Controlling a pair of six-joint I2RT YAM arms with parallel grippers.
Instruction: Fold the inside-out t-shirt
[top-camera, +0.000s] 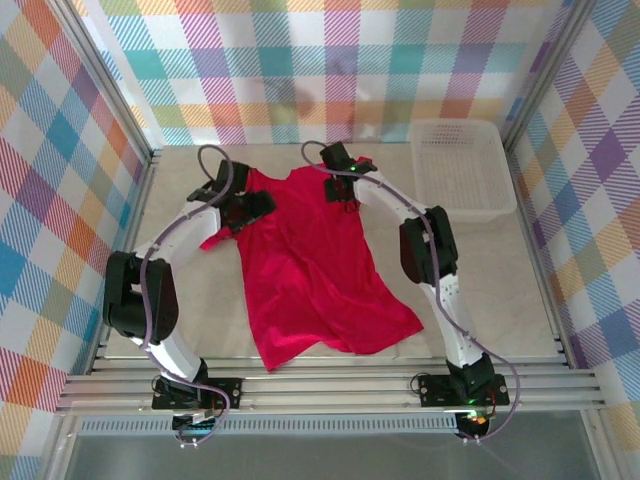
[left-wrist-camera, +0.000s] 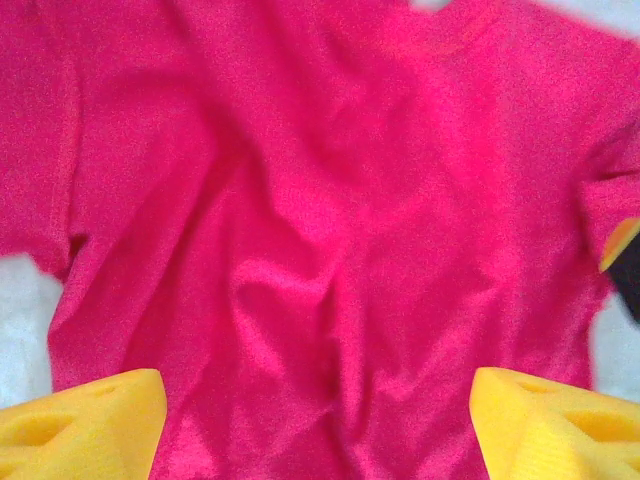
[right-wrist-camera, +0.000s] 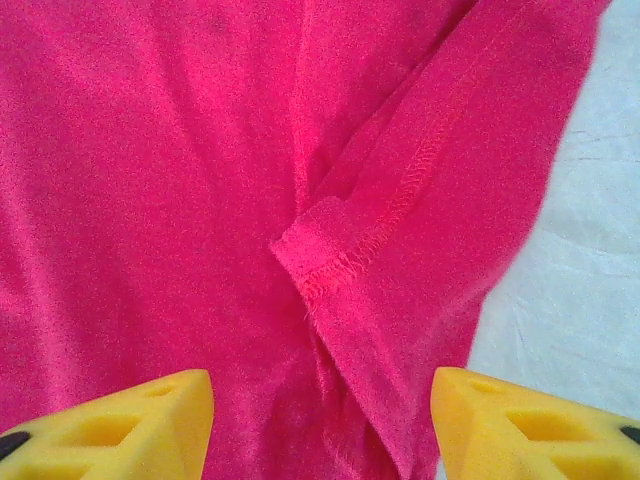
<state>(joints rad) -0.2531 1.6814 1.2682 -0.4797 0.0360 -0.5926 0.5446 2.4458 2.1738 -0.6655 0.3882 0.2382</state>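
The inside-out t-shirt (top-camera: 305, 270) is crimson and lies spread on the table, collar toward the far wall and hem toward the arm bases, with wrinkles across its body. My left gripper (top-camera: 250, 207) hovers over the shirt's left shoulder; in the left wrist view it (left-wrist-camera: 318, 430) is open, yellow fingers (left-wrist-camera: 90, 425) wide apart above rumpled fabric (left-wrist-camera: 330, 200). My right gripper (top-camera: 343, 190) is over the right shoulder. In the right wrist view it (right-wrist-camera: 322, 425) is open above a folded-over sleeve (right-wrist-camera: 400, 200) with its stitched seam showing. Neither gripper holds cloth.
A white mesh basket (top-camera: 465, 213) stands at the far right of the table, just right of the right arm. Bare table (top-camera: 500, 290) lies to the right of the shirt and in a strip on its left (top-camera: 215, 300). Checkered walls close in the workspace.
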